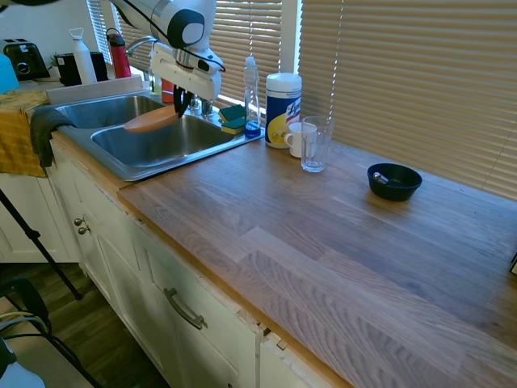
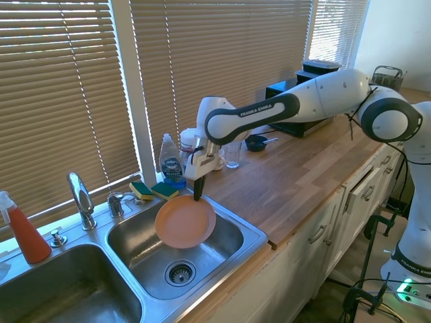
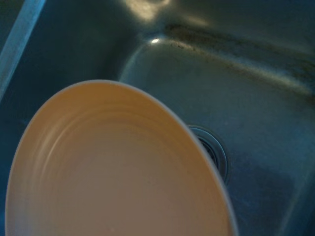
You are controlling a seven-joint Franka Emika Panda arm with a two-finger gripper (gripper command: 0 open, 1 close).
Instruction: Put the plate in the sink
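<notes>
Wrist view: plate (image 3: 118, 172) fills the near field, orange concave face toward the camera, drain (image 3: 211, 152) just past its rim.

Key relation: the plate hangs below the end effector (image 2: 198, 196), pinched at its upper rim between fingers pressed on either side of the edge. It's tilted, face angled up and out toward the second exterior camera, lower rim toward the basin floor. It is over the right-hand basin of the sink (image 2: 252, 232), the one next to the counter (image 2: 303, 168), inside the basin outline and roughly above the drain (image 2: 180, 272). It looks clear of the basin floor. In the first exterior view the plate (image 1: 152, 120) reads nearly edge-on, at about the height of the basin's rim.

My read: the next move is straight down, then release. Risk is the lower rim touching first and the plate sliding or clattering flat.

Readable text:
- "FRANKA EMIKA" on the arm link.
- Dish soap bottle (image 2: 172, 163) behind the basin: "DAWN" on the blue label.
- Wipes canister (image 1: 283, 109): yellow label, looks like Lysol, not fully legible.
</notes>
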